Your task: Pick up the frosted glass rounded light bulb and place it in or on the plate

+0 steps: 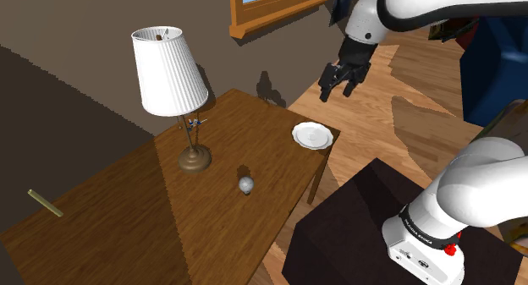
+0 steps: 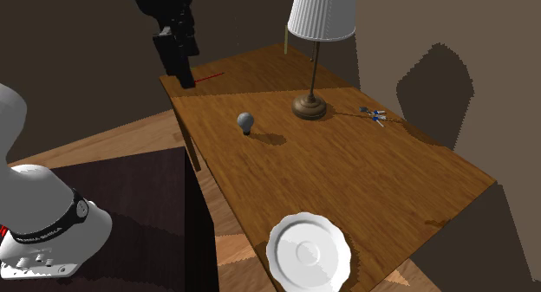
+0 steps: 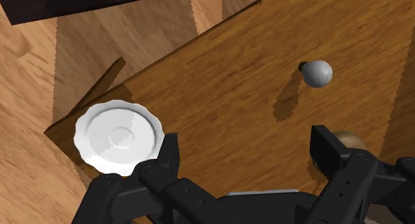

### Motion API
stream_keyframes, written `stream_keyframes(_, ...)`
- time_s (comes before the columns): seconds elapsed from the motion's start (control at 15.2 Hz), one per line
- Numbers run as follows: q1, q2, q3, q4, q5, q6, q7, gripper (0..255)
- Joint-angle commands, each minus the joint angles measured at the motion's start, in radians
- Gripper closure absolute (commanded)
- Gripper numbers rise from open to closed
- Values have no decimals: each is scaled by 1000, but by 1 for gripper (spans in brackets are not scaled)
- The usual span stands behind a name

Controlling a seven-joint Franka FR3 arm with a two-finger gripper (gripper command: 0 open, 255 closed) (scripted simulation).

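gripper [image 1: 337,92] up high here, hanging in the air off the table's [image 1: 127,216] plate end, touching nothing. in the wrist view the two black fingers [image 3: 166,151] stand wide apart with only bare wood between them, so the claw is wide and empty.

bulb [image 1: 245,185] now: a small grey rounded one with a dark base, resting on the wooden tabletop out in the middle, just off the lamp's [image 1: 169,72] brass foot and throwing a short shadow. from the wrist camera the bulb [image 3: 317,73] lies well beyond the fingertips, not between them.

plate [image 1: 312,136], white with a scalloped rim, sits at the table's corner nearest the arm, well apart from the bulb. in the second exterior view the plate [image 2: 308,251] is at the near corner, the bulb [image 2: 245,121] further up the table [image 2: 364,173], and the lamp [image 2: 321,13] with its white pleated shade stands just beyond it. the gripper [image 2: 185,74] hangs over the table's edge there, above the bulb's side. dark stand [image 1: 355,232] beside the table on the wooden floor.
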Motion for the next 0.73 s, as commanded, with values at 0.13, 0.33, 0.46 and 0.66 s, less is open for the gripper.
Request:
stream_keyframes(0.13, 16, 63, 76, -51, 32, 123, 85, 0)
stream_keyframes(0.33, 27, 131, 136, -75, 51, 219, 150, 0)
stream_keyframes(0.46, 31, 185, 176, -82, 60, 284, 195, 0)
stream_keyframes(0.66, 33, 279, 237, -82, 62, 381, 268, 0)
